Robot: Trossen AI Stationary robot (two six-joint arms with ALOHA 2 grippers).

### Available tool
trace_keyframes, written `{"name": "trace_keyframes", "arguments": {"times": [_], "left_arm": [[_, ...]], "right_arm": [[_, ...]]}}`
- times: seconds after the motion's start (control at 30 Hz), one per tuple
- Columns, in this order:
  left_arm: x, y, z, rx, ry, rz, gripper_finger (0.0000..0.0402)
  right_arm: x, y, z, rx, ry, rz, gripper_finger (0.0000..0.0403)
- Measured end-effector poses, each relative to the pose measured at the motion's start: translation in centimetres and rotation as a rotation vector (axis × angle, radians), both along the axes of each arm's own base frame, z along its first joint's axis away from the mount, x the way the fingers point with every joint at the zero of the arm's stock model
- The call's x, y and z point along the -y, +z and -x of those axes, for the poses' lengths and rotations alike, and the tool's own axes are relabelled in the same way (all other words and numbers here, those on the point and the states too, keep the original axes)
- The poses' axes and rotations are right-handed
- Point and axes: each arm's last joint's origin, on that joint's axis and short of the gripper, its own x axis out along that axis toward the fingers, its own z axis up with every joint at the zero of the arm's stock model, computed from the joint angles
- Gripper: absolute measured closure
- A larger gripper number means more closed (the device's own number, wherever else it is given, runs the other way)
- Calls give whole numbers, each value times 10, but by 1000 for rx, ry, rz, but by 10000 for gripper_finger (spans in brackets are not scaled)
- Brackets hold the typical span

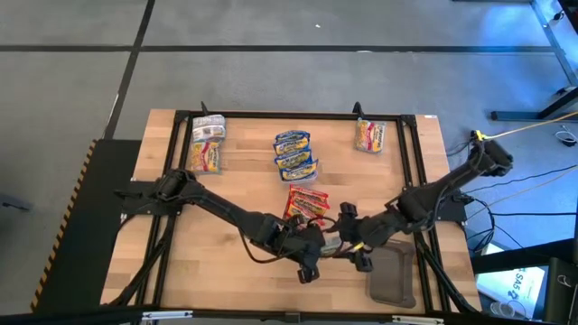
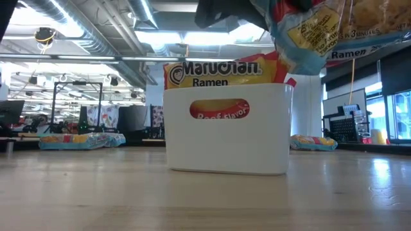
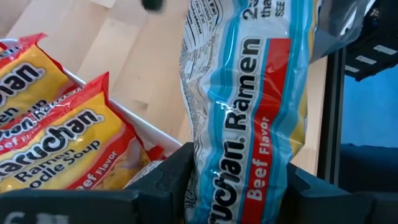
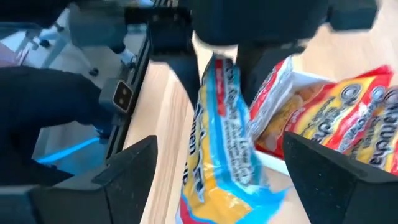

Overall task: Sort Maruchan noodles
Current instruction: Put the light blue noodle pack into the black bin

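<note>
My left gripper (image 3: 239, 186) is shut on a blue-yellow Maruchan beef packet (image 3: 249, 106), which it holds up in the air beside the white tray (image 2: 225, 138). Red-orange packets (image 3: 50, 137) stand in that tray. My right gripper (image 4: 227, 180) is open. Its two fingers stand wide on either side of the blue packet's (image 4: 224, 155) upper end and do not touch it. In the high view both grippers meet near the table's front middle, my left gripper (image 1: 312, 257) and my right gripper (image 1: 354, 242). My left gripper pinches the blue packet between its two fingers at one end (image 3: 205, 186), the fingers on its two long edges. The fingers slant downward. The packet reaches out past the fingertips, bowed across its width, and hangs clear of the table (image 2: 314, 32).
Blue-yellow packets (image 1: 294, 153) lie in a row at the table's far middle. A silver-grey one and a yellow-orange one lie far left, and one more packet (image 1: 368, 135) far right. A dark grey tray (image 1: 393, 275) sits at the front right. A black frame (image 1: 415, 181) borders the table.
</note>
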Motion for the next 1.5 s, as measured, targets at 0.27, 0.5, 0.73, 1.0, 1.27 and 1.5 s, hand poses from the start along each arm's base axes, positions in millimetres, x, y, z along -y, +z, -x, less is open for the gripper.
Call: {"name": "trace_keyframes", "arguments": {"times": [0.27, 0.5, 0.73, 1.0, 1.27, 1.5], "left_arm": [[-1, 0, -1, 7, 14, -13, 268], [-1, 1, -1, 13, -5, -32, 268], [-1, 0, -1, 13, -20, -52, 268], [1, 9, 6, 17, -45, -78, 268], [19, 22, 28, 5, -98, -179, 268], [25, 19, 31, -3, -97, -199, 268]], "right_arm": [[-2, -17, -11, -55, -25, 15, 83], [-3, -20, -12, -64, -18, 19, 173], [-4, -20, -12, -71, -6, 13, 321], [-7, -10, 1, -52, -2, 13, 322], [-13, 6, 52, -151, -59, -28, 320], [-21, 11, 98, -209, -200, -28, 314]]}}
